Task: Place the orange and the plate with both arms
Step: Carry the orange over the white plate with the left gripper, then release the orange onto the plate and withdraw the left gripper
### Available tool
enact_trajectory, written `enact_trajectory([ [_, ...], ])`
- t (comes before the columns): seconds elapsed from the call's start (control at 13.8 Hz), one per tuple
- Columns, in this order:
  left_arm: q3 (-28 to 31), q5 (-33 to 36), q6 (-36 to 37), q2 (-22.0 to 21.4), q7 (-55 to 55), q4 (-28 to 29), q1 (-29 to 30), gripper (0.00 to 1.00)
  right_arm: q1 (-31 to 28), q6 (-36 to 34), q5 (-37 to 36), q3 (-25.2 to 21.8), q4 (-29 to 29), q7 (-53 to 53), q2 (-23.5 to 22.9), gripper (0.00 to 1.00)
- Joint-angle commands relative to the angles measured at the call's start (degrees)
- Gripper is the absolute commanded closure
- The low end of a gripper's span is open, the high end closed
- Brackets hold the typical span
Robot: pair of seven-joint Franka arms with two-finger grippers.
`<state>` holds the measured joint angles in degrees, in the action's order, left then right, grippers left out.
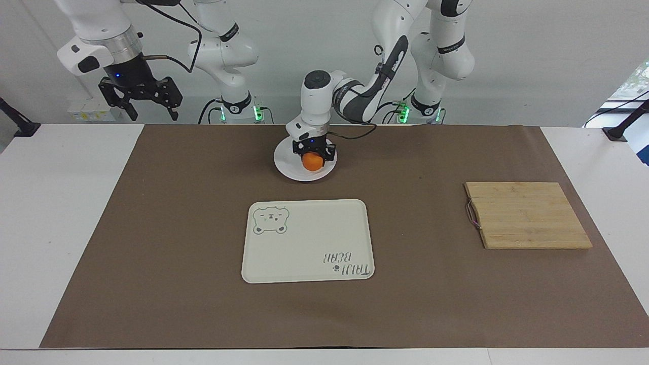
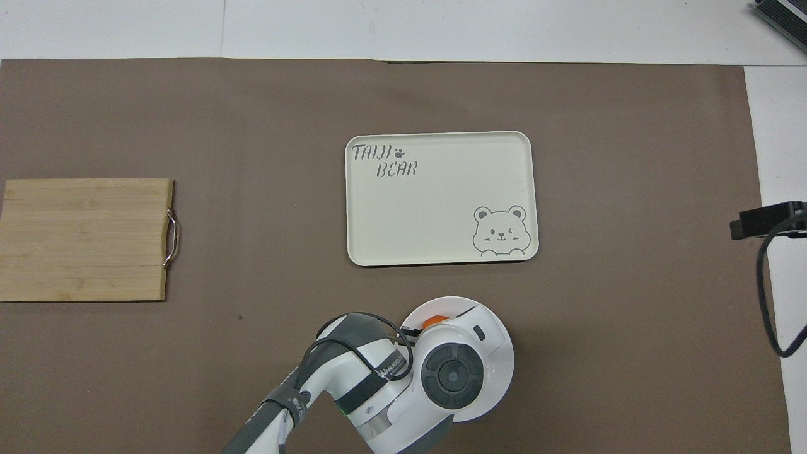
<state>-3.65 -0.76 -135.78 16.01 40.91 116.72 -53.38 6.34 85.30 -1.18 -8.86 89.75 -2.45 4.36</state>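
Note:
The white plate (image 1: 285, 163) lies on the brown mat, nearer to the robots than the cream tray. My left gripper (image 1: 314, 153) is shut on the orange (image 1: 313, 160) and holds it low over the plate's middle; I cannot tell whether the orange touches the plate. In the overhead view my left arm covers most of the plate (image 2: 499, 334), and only a sliver of the orange (image 2: 432, 321) shows at the wrist's edge. My right gripper (image 1: 147, 105) is open and empty, waiting raised past the right arm's end of the mat.
A cream bear tray (image 1: 308, 240) lies mid-mat, farther from the robots than the plate. A bamboo cutting board (image 1: 526, 214) with a metal handle lies toward the left arm's end. The white bases of my own two arms, with green lights, stand at the table's robot end.

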Motion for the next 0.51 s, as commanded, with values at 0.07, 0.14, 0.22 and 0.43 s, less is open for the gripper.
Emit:
enact_trajectory([
  [0.07, 1.27, 0.06, 0.34, -1.76, 1.98, -0.35, 0.38, 0.00, -0.54, -0.84, 1.18, 0.07, -0.45, -0.89, -0.05, 0.00],
  [0.14, 1.53, 0.06, 2.08, -3.16, 1.90, -0.87, 0.99, 0.00, -0.54, -0.84, 1.18, 0.07, -0.45, -0.89, -0.05, 0.00],
  [0.22, 1.71, 0.06, 4.80, -4.48, 1.63, -2.09, 2.30, 0.00, -0.54, -0.84, 1.18, 0.07, -0.45, -0.89, -0.05, 0.00],
  [0.43, 1.62, 0.15, 13.07, -6.95, 1.28, -7.27, 8.63, 0.00, -0.54, -0.84, 1.18, 0.07, -0.45, -0.89, -0.05, 0.00],
])
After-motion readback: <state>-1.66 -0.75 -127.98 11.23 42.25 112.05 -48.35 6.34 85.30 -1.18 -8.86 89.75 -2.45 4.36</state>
